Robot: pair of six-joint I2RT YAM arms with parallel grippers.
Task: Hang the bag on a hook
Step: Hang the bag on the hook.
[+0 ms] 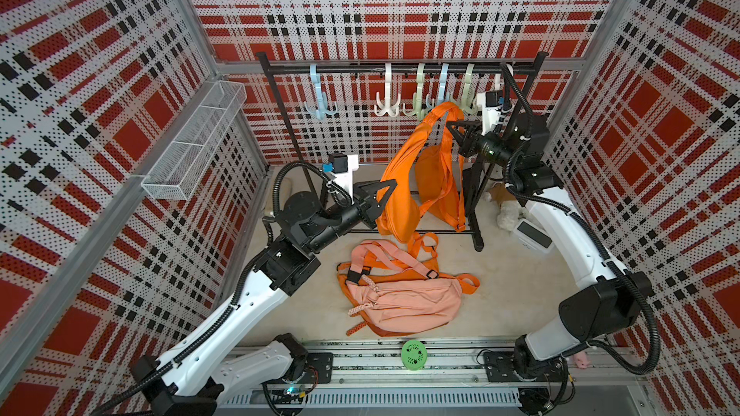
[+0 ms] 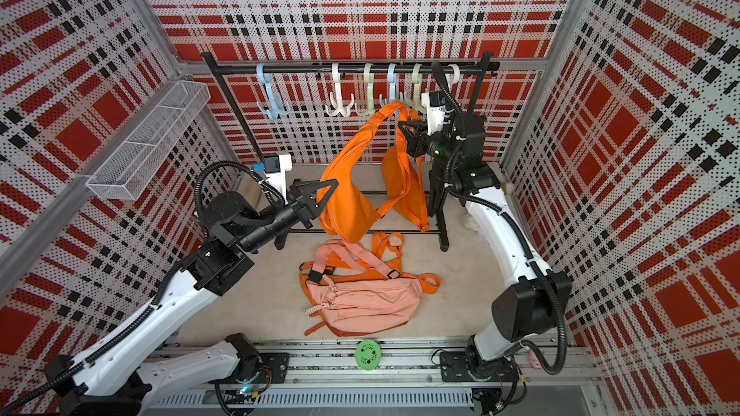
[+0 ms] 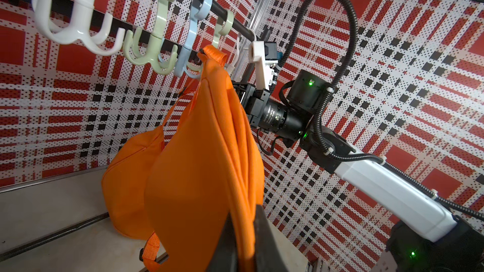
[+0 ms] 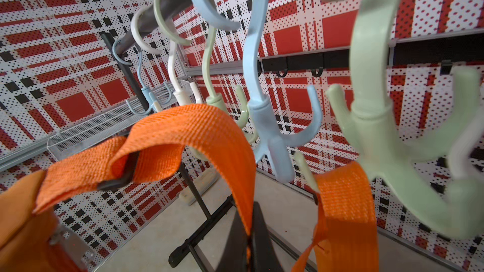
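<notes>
Smooth orange fabric bag (image 1: pixel 400 202) pinched by closed left gripper (image 3: pixel 243 239); ribbed woven strap (image 4: pixel 199 132) clamped in closed right gripper (image 4: pixel 248 239), beside glossy curved blue plastic hook (image 4: pixel 264 116).

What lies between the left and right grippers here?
The bright orange fabric bag, seen in both top views: the left gripper is shut on its body, the right gripper on its woven strap. A second orange bag hangs just behind it.

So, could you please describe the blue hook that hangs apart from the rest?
Find the black rail across the back wall. The blue hook hangs at its end nearest the wire basket. Unlike the other blue hook, squeezed between two green ones, it hangs alone, with nothing on it.
</notes>
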